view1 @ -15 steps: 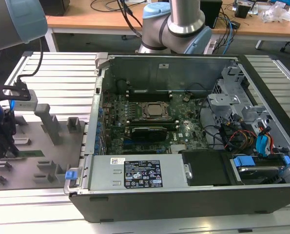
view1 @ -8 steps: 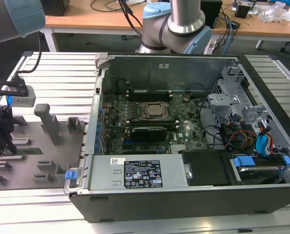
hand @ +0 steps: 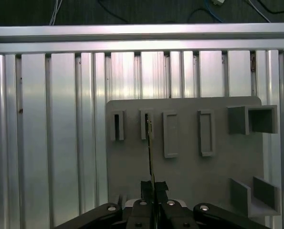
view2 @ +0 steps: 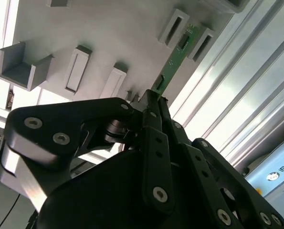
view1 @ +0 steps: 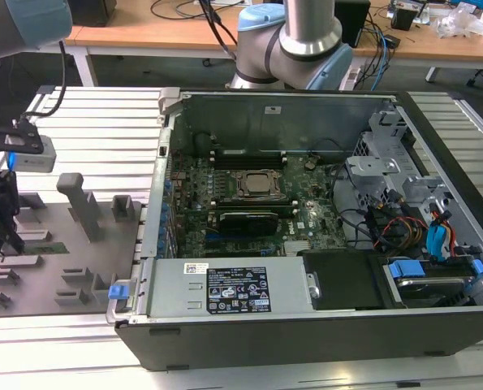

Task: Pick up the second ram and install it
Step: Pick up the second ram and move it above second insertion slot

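**Gripper clamps on ram at the tray**

Your gripper (view2: 153,98) stands over the grey tray (view2: 108,28), its two black fingers drawn together on the near end of the ram (view2: 176,52). The thin green stick stands on its long edge. Its far end sits between two slotted blocks (view2: 173,27) of the tray, and whether it has left its seat cannot be told. In the first wrist view the stick appears as a bare line running straight out from the fingertips.

Judge the stick light, stiff and flat, but fragile: its chips and edge contacts will not take a squeeze or a twist. Your hold across the two flat faces near one end looks sound, though a long stick gripped at its end may tip.

The tray lies on the slatted metal table (view1: 95,114), at the exterior view's left. The open case (view1: 306,341) lies just beside it, its board (view1: 249,211) exposed.
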### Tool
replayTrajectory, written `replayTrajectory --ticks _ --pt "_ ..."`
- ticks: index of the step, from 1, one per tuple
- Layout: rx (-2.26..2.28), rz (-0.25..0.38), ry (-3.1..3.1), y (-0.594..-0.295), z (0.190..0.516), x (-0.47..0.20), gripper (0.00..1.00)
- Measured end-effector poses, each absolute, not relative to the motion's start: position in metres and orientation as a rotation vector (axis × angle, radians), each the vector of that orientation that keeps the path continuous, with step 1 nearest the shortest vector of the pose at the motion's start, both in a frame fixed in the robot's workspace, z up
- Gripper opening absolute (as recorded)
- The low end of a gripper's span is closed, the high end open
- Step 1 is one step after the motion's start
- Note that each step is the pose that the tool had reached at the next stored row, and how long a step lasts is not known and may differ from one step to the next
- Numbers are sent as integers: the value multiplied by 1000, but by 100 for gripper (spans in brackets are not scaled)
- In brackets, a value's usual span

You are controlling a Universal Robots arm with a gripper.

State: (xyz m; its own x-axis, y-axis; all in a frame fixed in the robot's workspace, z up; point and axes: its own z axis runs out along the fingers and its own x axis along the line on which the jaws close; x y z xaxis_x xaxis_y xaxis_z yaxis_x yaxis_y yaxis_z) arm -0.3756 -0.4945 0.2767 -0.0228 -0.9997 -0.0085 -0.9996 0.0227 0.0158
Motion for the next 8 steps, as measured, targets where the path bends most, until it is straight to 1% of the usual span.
replayTrajectory --ticks 8 --pt "2192 -27 -2243 -494 291 -376 14"
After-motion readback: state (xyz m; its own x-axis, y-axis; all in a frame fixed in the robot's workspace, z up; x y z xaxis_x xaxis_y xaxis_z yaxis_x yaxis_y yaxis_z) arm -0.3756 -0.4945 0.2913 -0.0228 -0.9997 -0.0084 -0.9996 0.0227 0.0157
